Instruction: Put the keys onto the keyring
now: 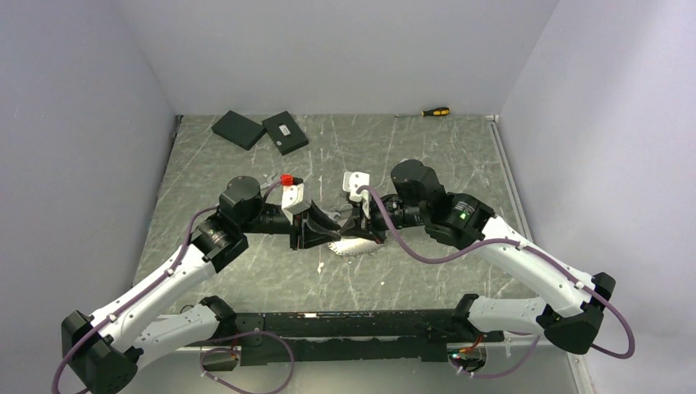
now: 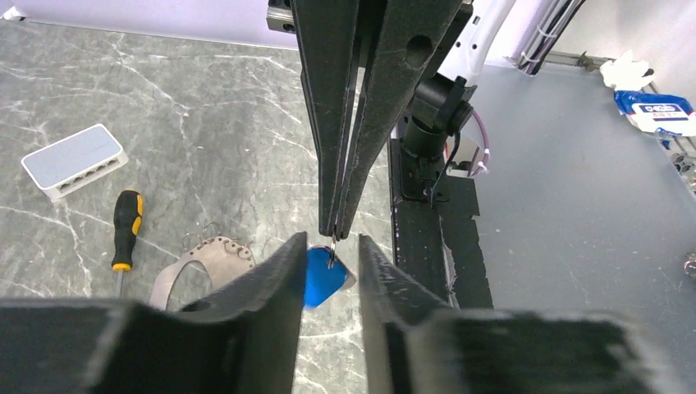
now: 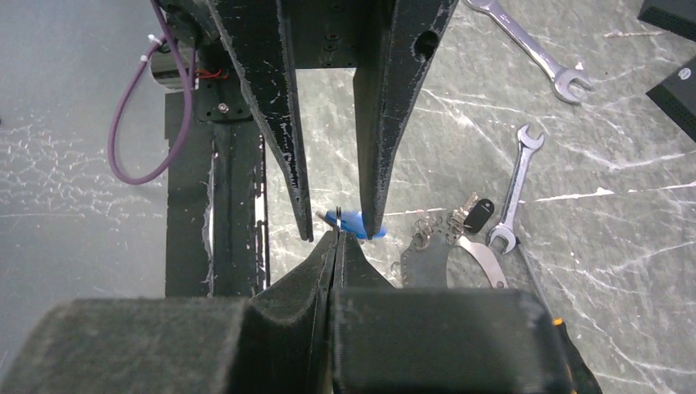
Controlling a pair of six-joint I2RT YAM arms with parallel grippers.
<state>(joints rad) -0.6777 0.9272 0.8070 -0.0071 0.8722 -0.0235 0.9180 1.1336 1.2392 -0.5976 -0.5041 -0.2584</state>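
L gripper: left gripper (image 2: 331, 243), black fingers spread apart, nothing clamped; the gap straddles the ring and blue tag w/o visible contact.
R gripper: right gripper (image 3: 335, 240), fingers pressed fully together, tips pinching a small thin metal ring (image 3: 338, 216).
Ring posn: at the pt where both grippers meet, over the centre of the marbled grey tabletop (image 1: 271, 275).
Tag: blue plastic tag (image 2: 322, 277) just below the ring in L wrist view; hanging or lying, can't tell.
Keys: two slim flat silver spanners (image 3: 513, 193) (image 3: 529, 49) lying on the tabletop, ungripped; one beside the plate, the other further off, both well apart from the grippers.
Keyring: thin grey wire loop (image 2: 201, 235) at the plate's edge; faint, outline not fully traceable.
Plate: flat grey metal plate w/ holes along its rim (image 2: 205, 264), on the tabletop near the grippers; small black fob (image 3: 478, 215) just beside it.
Screwdriver: yellow-and-black-handled screwdriver (image 2: 125, 238), lying at the far edge.
Misc: white box w/ row of ports (image 2: 74, 160); two flat black boxes (image 1: 238, 129) (image 1: 285, 131) at far edge.
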